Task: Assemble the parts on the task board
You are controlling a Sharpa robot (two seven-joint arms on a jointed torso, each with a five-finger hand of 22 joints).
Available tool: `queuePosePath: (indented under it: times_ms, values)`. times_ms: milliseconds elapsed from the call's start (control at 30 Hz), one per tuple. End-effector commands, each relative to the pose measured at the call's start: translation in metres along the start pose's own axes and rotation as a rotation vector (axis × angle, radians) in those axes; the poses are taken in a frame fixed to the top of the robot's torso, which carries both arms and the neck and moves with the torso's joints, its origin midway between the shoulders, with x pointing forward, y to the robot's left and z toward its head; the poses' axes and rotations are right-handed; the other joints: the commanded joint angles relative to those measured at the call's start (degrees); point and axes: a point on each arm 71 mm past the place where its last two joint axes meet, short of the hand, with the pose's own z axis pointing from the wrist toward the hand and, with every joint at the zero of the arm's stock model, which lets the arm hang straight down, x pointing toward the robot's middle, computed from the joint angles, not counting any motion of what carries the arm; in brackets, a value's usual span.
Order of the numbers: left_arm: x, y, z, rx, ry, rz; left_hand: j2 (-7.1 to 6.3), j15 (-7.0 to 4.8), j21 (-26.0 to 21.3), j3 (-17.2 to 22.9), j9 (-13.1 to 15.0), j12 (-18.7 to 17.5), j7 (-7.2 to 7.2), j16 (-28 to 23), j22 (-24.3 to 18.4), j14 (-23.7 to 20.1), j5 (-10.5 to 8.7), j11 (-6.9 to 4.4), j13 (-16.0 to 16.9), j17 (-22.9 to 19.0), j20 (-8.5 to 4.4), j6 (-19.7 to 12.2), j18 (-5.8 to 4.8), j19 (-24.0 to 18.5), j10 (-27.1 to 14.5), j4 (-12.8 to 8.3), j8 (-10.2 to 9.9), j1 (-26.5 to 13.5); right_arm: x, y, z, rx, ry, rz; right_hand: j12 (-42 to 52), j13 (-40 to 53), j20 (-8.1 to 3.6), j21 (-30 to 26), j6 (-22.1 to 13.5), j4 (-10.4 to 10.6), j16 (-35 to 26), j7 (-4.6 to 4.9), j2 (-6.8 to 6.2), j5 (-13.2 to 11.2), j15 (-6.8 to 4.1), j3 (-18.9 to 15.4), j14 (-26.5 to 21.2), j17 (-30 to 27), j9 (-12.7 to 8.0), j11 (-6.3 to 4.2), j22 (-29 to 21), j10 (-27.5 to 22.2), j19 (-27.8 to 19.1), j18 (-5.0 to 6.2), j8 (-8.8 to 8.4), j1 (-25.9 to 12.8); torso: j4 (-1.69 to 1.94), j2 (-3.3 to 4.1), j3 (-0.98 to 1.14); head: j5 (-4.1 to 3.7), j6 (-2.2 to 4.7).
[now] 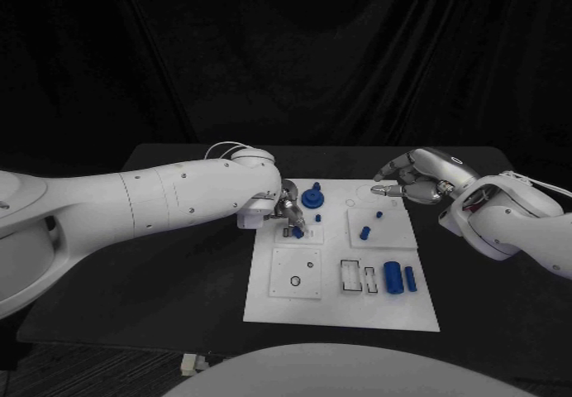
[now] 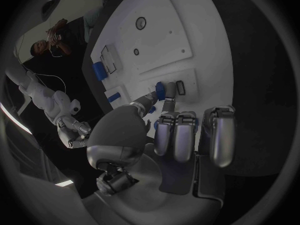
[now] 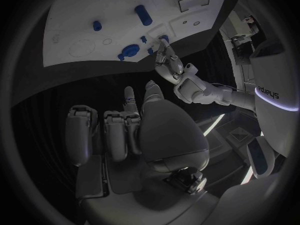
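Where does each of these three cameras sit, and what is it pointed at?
Head view: from the robot's head, down at the task board; both arms enter.
Left wrist view: behind the left hand, which pinches a blue part at the board.
Right wrist view: behind the empty right hand, off the board.
All share the board.

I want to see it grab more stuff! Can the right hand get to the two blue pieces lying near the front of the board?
Probably yes. The right hand holds nothing, and only a low white plate with two small blue pegs lies between it and those blue pieces on the board; the left hand is busy elsewhere.
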Motion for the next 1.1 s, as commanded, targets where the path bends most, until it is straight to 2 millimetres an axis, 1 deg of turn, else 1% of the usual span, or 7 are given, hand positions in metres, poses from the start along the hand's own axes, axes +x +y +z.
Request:
queuePosePath:
  times_ms: [33, 100, 167, 333, 667, 800, 1100]
  values:
    - [0.0012, 0.0008, 0.0002, 0.0, -0.038, -0.009, -0.23, -0.53, -0.3, 2.2, 0.1, 0.2, -0.25, 0.2, 7.4, 6.1, -0.2, -0.17, 15.0, 15.1, -0.28, 0.3, 0.66, 0.1, 5.8, -2.5, 0.1, 0.5, 0.0009, -0.0011, -0.0007, 0.013, 0.003, -0.007, -0.3, 14.9, 0.35, -0.3, 0.1, 0.0, 0.2, 0.2, 0.05, 0.2, 0.08, -0.2, 6.3, 15.1, -0.1, -0.06, 12.5, 6.3, 1.8, 1.0, -0.24, 0.4, -0.01, -0.08, 0.0, 0.06, -0.01]
    - [0.0015, 0.0017, -0.0008, 0.002, -0.044, -0.014, -0.24, -0.54, -0.3, 2.2, 0.1, 0.2, -0.27, 0.2, 7.4, 6.1, -0.21, -0.18, 15.0, 15.1, -0.28, 0.3, 0.65, 0.1, 5.8, -2.5, 0.1, 0.5, 0.001, -0.0015, -0.0006, 0.014, 0.003, -0.007, -0.3, 14.9, 0.35, -0.3, 0.1, 0.0, 0.2, 0.2, 0.05, 0.2, 0.08, -0.2, 6.3, 15.1, -0.1, -0.06, 12.5, 6.3, 1.8, 1.0, -0.24, 0.4, -0.01, -0.08, 0.04, 0.08, -0.01]
    - [0.0019, 0.0028, -0.0019, 0.004, -0.05, -0.019, -0.25, -0.54, -0.3, 2.1, 0.1, 0.2, -0.27, 0.1, 7.4, 6.0, -0.21, -0.19, 15.0, 15.0, -0.29, 0.3, 0.66, 0.1, 5.8, -2.5, 0.1, 0.5, 0.0011, -0.0019, -0.0003, 0.015, 0.004, -0.008, -0.3, 14.9, 0.36, -0.3, 0.1, 0.0, 0.2, 0.21, 0.04, 0.3, 0.08, -0.3, 6.3, 15.1, -0.1, -0.05, 12.6, 6.3, 1.8, 0.99, -0.25, 0.5, -0.03, -0.06, 0.02, 0.27, -0.01]
    - [0.0022, 0.0034, -0.0027, 0.006, -0.054, -0.023, -0.24, -0.55, -0.3, 2.1, 0.1, 0.2, -0.28, 0.0, 7.4, 6.0, -0.22, -0.2, 15.0, 14.9, -0.3, 0.4, 0.66, 0.1, 5.8, -2.5, 0.2, 0.5, 0.0016, -0.0022, 0.0001, 0.016, 0.005, -0.008, -0.3, 14.9, 0.36, -0.3, 0.1, 0.0, 0.2, 0.21, 0.04, 0.3, 0.08, -0.3, 6.3, 15.1, -0.1, -0.05, 12.6, 6.3, 1.8, 0.99, -0.25, 0.5, 0.0, 0.0, 0.02, 0.43, -0.01]
    - [0.0031, 0.0028, -0.0034, 0.011, -0.052, -0.03, -0.3, -0.68, -0.3, 2.2, 0.2, 0.2, -0.46, -0.2, 7.4, 5.9, -0.07, -0.36, 15.0, 14.7, -0.39, 0.6, 0.65, 0.2, 5.8, -2.6, 0.3, 0.8, 0.0026, -0.0025, 0.0006, 0.019, 0.009, -0.008, -0.3, 14.9, 0.36, -0.3, 0.1, 0.0, 0.2, 0.21, 0.02, 0.3, 0.08, -0.3, 6.3, 15.1, -0.1, -0.05, 12.5, 6.3, 1.7, 1.01, -0.26, 0.6, 0.02, -0.03, 0.0, 0.48, -0.01]
    - [0.0031, 0.0024, -0.0033, 0.013, -0.052, -0.038, -0.34, -0.71, -0.3, 2.3, 0.3, 0.2, -0.48, -0.2, 7.4, 5.9, 0.0, -0.39, 15.0, 14.7, -0.41, 0.6, 0.65, 0.2, 5.8, -2.7, 0.3, 0.9, 0.0028, -0.0024, 0.0006, 0.02, 0.009, -0.008, -0.3, 14.9, 0.36, -0.3, 0.1, 0.0, 0.2, 0.21, 0.01, 0.4, 0.08, -0.3, 6.3, 15.1, -0.1, -0.05, 12.5, 6.3, 1.7, 1.01, -0.27, 0.6, 0.03, 0.03, 0.01, 0.39, -0.01]
    - [0.003, 0.0034, -0.0044, 0.015, -0.064, -0.041, -0.32, -0.75, -0.3, 2.3, 0.3, 0.2, -0.51, -0.4, 7.4, 5.9, 0.12, -0.42, 15.0, 14.5, -0.45, 0.7, 0.65, 0.2, 5.8, -2.7, 0.4, 1.0, 0.0027, -0.0029, 0.0001, 0.022, 0.009, -0.008, -0.3, 14.9, 0.36, -0.3, 0.2, -0.1, 0.2, 0.21, 0.0, 0.4, 0.09, -0.3, 6.3, 15.1, -0.1, -0.05, 12.5, 6.3, 1.8, 1.0, -0.27, 0.8, -0.03, 0.01, 0.01, 0.41, -0.01]
